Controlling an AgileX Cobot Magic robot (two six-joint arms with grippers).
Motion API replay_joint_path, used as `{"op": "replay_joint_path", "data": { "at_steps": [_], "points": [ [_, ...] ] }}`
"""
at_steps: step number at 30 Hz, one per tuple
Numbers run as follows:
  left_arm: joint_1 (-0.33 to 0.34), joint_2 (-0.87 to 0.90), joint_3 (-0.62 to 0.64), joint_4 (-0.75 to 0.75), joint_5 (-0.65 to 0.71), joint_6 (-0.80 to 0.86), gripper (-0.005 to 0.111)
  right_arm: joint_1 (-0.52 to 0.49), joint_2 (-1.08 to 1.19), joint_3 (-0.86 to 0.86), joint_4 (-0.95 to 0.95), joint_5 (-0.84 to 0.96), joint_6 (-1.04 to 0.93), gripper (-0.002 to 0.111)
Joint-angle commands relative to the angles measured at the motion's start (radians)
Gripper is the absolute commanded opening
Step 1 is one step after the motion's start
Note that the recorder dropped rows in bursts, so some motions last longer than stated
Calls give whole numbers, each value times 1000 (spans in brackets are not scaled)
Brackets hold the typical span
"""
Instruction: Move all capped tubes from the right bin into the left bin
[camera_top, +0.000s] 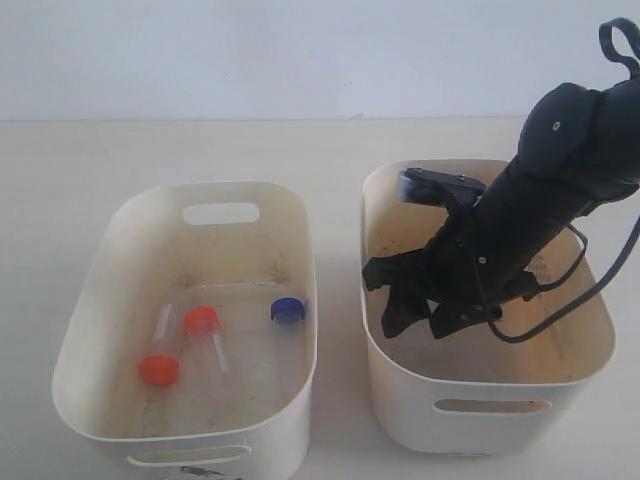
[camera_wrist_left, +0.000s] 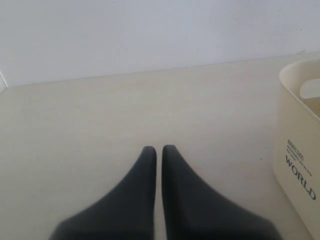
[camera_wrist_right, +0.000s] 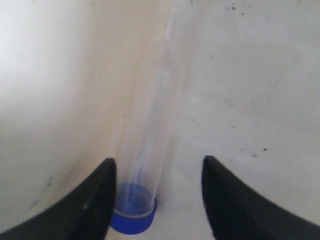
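Note:
The left bin (camera_top: 300, 395) holds two orange-capped tubes (camera_top: 200, 320) (camera_top: 159, 369) and one blue-capped tube (camera_top: 288, 309), all lying on its floor. My right gripper (camera_top: 412, 325) is down inside the right bin (camera_top: 480, 410). In the right wrist view it (camera_wrist_right: 159, 161) is open, its fingers on either side of a clear tube (camera_wrist_right: 150, 125) with a blue cap (camera_wrist_right: 132, 220). That tube lies on the floor along the bin's wall, close to one finger. The arm hides it in the exterior view. My left gripper (camera_wrist_left: 159, 150) is shut and empty above the bare table.
The cream table (camera_top: 330, 150) runs around both bins, with a white wall behind. A bin's outer wall printed "WORLD" (camera_wrist_left: 300, 180) stands to one side of my left gripper. A black cable (camera_top: 590, 290) loops off the right arm over the right bin's rim.

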Motion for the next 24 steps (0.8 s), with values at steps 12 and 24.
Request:
{"op": "replay_joint_path", "data": {
  "at_steps": [12,24],
  "points": [
    [1,-2,-4,-7,-15,-12,4,0,71,7,-12,-18,8,80],
    [1,-2,-4,-7,-15,-12,4,0,159,7,-28,-24,31,48]
  ]
}}
